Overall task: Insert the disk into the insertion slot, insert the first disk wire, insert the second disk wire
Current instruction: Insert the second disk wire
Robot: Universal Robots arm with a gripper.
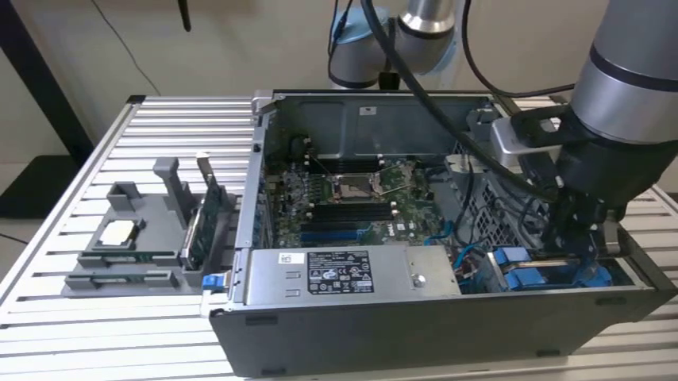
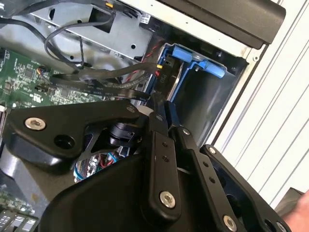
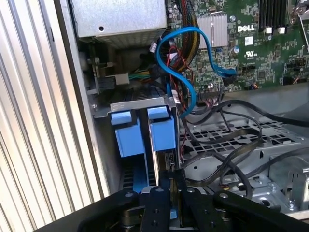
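The disk sits in the insertion slot [image 3: 140, 104] at the case's front corner. Its bright blue carrier frame [image 3: 161, 130] shows in the first wrist view, beside another blue carrier [image 3: 128, 134]. The same blue frame [image 2: 193, 57] appears in the second wrist view and in the exterior view [image 1: 529, 274]. My gripper [image 3: 169, 180] reaches down into the bay right at the blue frame. Its fingers [image 2: 159, 140] are pressed close on the end of a flat black disk wire [image 2: 96, 87] at the disk's edge. In the exterior view the gripper [image 1: 577, 238] hangs over the bay.
A grey power-supply box [image 1: 339, 274] lies along the case's front wall. The green motherboard [image 1: 350, 198] fills the case floor. A blue cable [image 3: 186, 72] and black wires [image 3: 227, 140] loop beside the bay. A grey fixture with parts [image 1: 127, 238] stands on the slatted table at the exterior view's left.
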